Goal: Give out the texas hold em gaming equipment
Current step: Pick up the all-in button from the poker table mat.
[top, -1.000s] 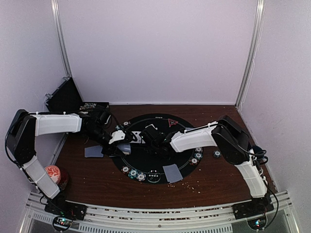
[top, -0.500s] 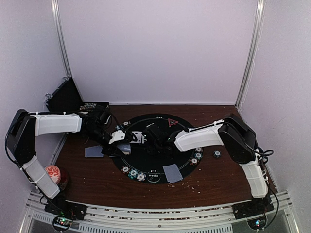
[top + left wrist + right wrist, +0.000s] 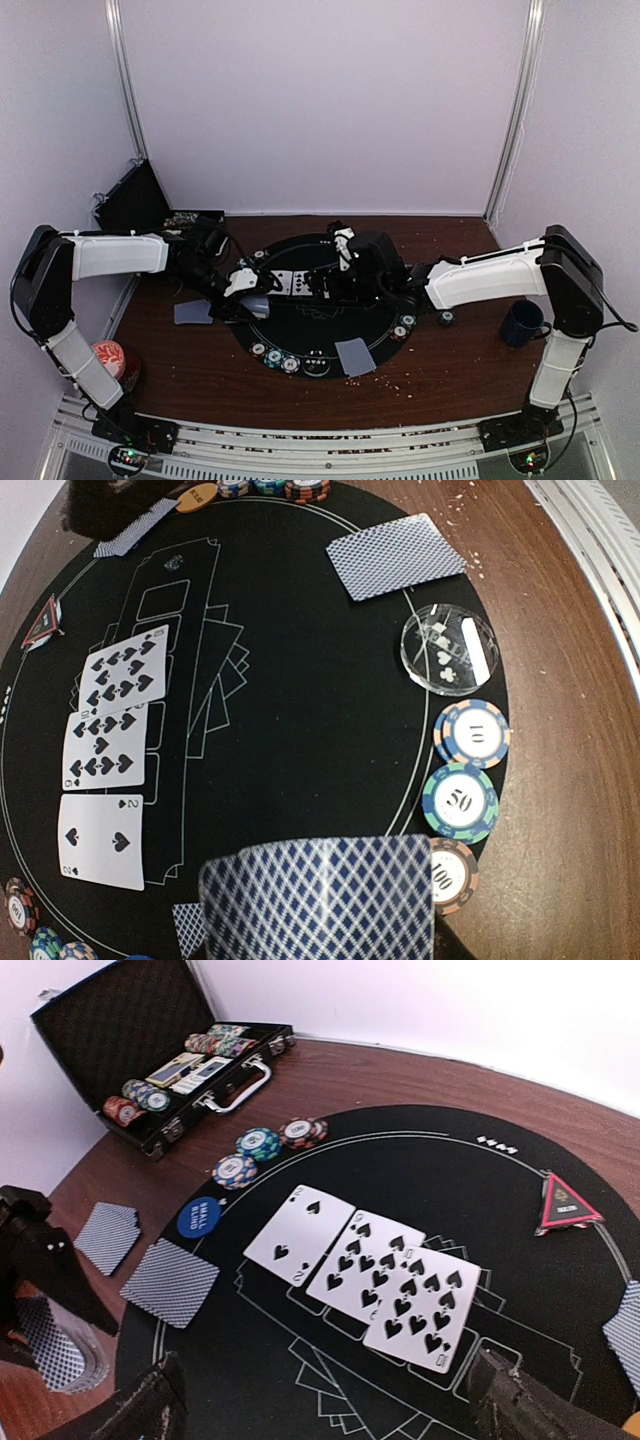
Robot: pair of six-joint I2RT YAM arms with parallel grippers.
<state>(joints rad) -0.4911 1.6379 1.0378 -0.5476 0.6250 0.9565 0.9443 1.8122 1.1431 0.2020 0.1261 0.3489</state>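
Mat [image 3: 310, 330]: I see it at the middle of the bench [image 3: 450, 370].
Dealt cards [image 3: 365, 1275]: three in a row on the mat's middle, edges overlapping.
Triangle marker [image 3: 563, 1203]: on the mat's far edge, right of that row.
Deck [image 3: 320, 900]: held above the mat's left edge.
Case [image 3: 135, 200]: far-left bench corner.
Mug [image 3: 520, 322]: on the bench, right of the mat.
Can [image 3: 110, 355]: near-left corner.

A dark blue mug [image 3: 522, 322] stands right; what looks like a red-topped can [image 3: 112, 357] sits left.
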